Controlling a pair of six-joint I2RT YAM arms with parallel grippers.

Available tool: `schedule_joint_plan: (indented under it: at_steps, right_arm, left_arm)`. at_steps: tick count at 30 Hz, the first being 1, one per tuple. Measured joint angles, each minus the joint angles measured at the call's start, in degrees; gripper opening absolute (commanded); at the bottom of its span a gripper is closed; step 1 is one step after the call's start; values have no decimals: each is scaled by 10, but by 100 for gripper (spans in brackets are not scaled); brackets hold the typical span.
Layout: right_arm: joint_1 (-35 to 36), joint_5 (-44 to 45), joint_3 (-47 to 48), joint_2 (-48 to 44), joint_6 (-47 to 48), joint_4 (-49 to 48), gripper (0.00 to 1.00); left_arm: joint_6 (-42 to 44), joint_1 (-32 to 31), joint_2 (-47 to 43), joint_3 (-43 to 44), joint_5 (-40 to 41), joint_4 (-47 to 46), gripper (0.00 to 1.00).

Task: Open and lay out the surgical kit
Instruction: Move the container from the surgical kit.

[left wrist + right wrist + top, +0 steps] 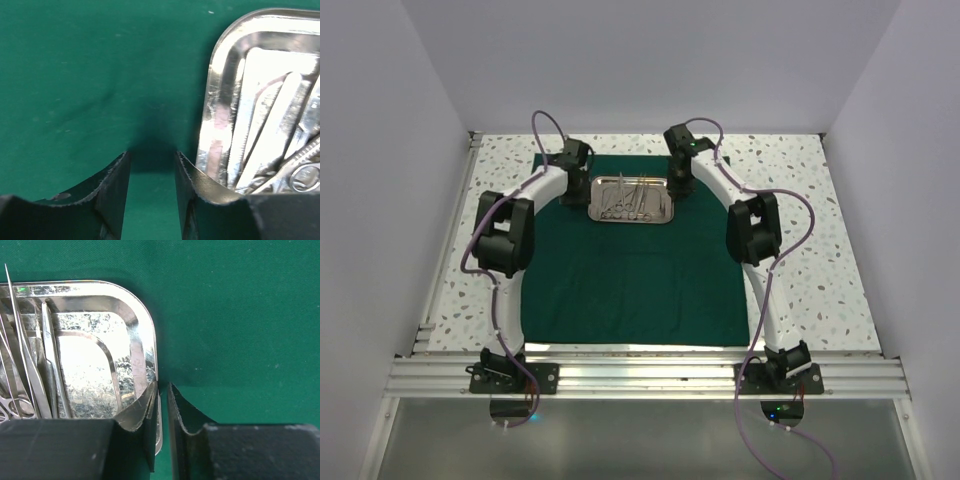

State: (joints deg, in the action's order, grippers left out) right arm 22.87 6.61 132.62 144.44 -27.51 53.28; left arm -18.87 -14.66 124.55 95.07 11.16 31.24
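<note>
The surgical kit lies unwrapped: the dark green drape point(640, 285) is spread flat over the table. A shiny steel tray point(660, 215) stands on the drape's far middle and holds several slim silver instruments point(625, 195). My left gripper point(582, 182) sits low at the tray's left end. In the left wrist view this gripper point(152, 160) is open, with only green cloth in the gap and the tray rim point(220, 100) just right of its right finger. My right gripper point(163, 390) straddles the tray's right rim point(150, 355), one finger inside the tray and one outside, jaws pinched narrow on the rim.
Speckled white tabletop point(800, 200) shows around the drape, with a metal rail point(640, 375) along the near edge. White walls close in the sides and back. In the right wrist view, tweezers and ring-handled instruments point(30, 370) lie along the tray's left part.
</note>
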Motion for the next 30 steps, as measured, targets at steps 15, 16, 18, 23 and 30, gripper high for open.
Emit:
schedule_joint_plan:
  at_steps: [15,16,18,23,30]
  right_arm:
    - [1,0,0,3,-1,-1,11]
    - [1,0,0,3,-1,-1,11]
    - [1,0,1,4,-1,-1,11]
    - [1,0,1,4,2,-1,8]
    - [2,0,1,4,7,-1,1]
  left_arm:
    - [-1,0,-54,-2,-19,-3,49]
    - [-1,0,-59,-2,-20,-4,49]
    - [-1,0,-66,-2,-21,-9,48]
    - [-1,0,-66,-15,-35,-19,46]
    - [-5,0,-36,-21,-57,-28,41]
